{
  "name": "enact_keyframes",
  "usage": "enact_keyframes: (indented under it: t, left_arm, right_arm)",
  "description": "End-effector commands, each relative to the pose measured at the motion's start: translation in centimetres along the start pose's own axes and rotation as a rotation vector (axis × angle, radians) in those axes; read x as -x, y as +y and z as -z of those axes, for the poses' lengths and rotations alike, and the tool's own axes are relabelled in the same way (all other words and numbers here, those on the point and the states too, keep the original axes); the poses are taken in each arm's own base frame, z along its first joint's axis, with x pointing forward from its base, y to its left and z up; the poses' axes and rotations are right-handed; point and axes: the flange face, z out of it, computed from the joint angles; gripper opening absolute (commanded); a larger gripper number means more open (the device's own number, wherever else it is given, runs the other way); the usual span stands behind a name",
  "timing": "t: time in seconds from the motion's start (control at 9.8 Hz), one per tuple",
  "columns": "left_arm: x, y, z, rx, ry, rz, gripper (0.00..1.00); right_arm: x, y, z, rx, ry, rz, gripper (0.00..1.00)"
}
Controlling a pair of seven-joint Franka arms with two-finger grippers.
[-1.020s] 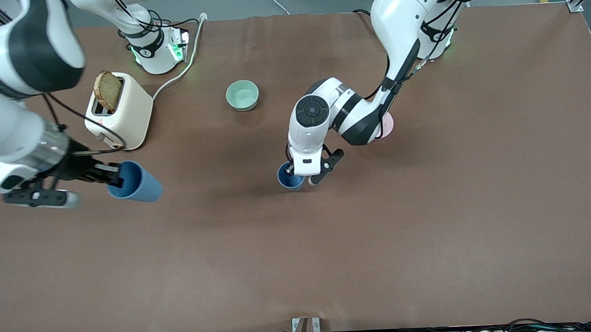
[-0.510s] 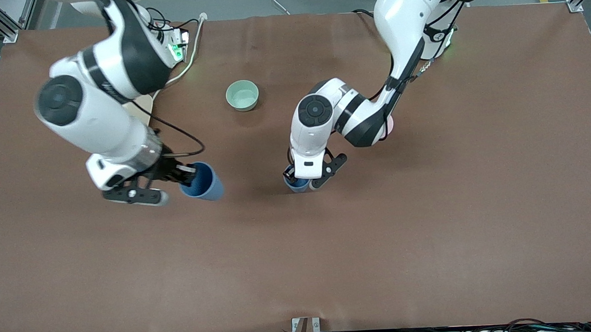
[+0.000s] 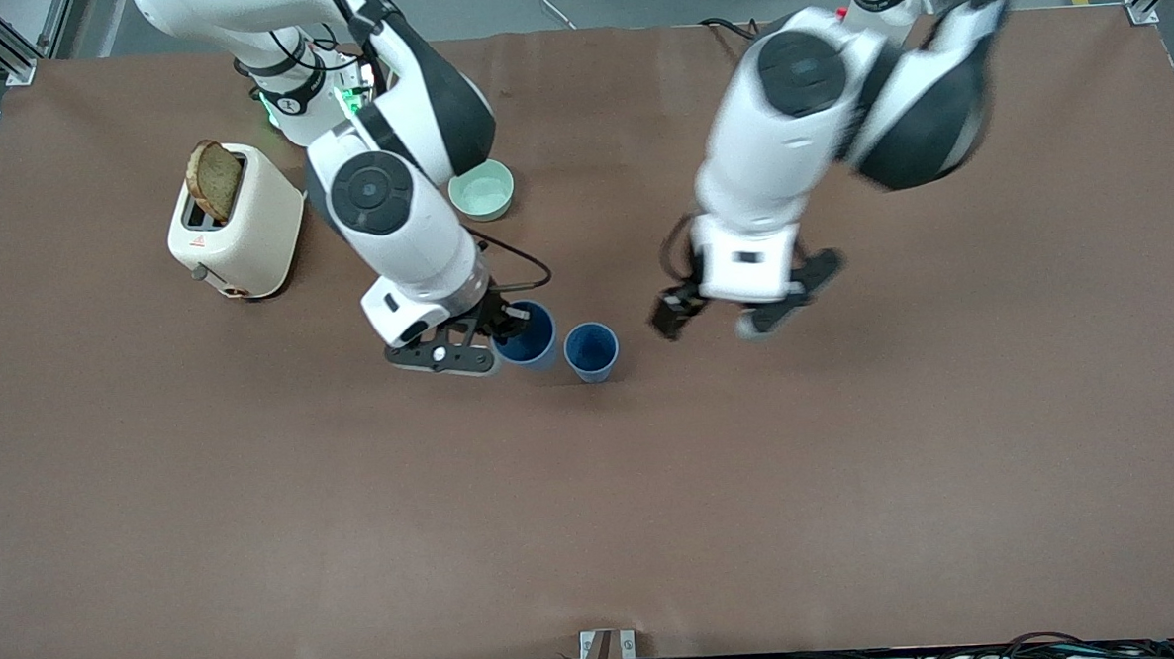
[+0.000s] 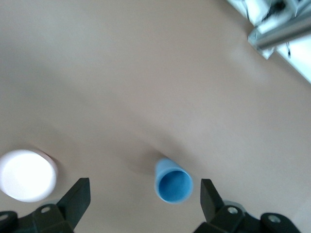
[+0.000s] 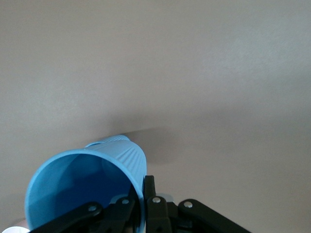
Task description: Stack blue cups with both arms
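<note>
One blue cup (image 3: 591, 350) stands upright on the table's middle; it also shows in the left wrist view (image 4: 173, 181). My right gripper (image 3: 507, 320) is shut on the rim of the second blue cup (image 3: 527, 335), one finger inside and one outside, holding it right beside the standing cup on the side toward the right arm's end. In the right wrist view this held cup (image 5: 87, 184) fills the space by the gripper (image 5: 141, 204). My left gripper (image 3: 715, 316) is open and empty, raised over the table beside the standing cup toward the left arm's end; its own view (image 4: 144, 204) shows the cup below.
A cream toaster (image 3: 246, 226) with a bread slice (image 3: 216, 179) stands near the right arm's base. A mint-green bowl (image 3: 482, 190) sits farther from the front camera than the cups. The pink bowl shows pale in the left wrist view (image 4: 26, 174).
My right arm carried its cup from near the toaster to beside the standing cup. My left gripper left the standing cup and rose away toward the left arm's end.
</note>
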Motion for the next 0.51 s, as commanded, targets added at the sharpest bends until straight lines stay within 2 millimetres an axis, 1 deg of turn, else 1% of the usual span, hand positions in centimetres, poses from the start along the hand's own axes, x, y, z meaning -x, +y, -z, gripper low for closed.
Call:
enact_keyframes:
  t: [0.0,0.1,0.2,0.41]
  left_arm:
    - [-5.0,-5.2,2.7,-0.049,0.015,-0.116,1.00]
    - [-6.8,-7.4,5.0,-0.054,0.021,-0.198,1.00]
    - [-8.5,-9.6,6.9,-0.058,0.026,-0.267,1.00]
    - [-9.8,-12.4,9.4,-0.078,0.020,-0.385,1.00]
  right_arm:
    - [1.1,-1.9,-2.1,-0.003,0.002,-0.010,0.01]
    - [1.4,-2.7,-3.2,-0.014,0.008,-0.026,0.01]
    - [1.7,-3.3,-4.2,-0.018,0.013,-0.035,0.01]
    - [2.4,-4.2,-5.4,-0.045,-0.008,-0.039,0.01]
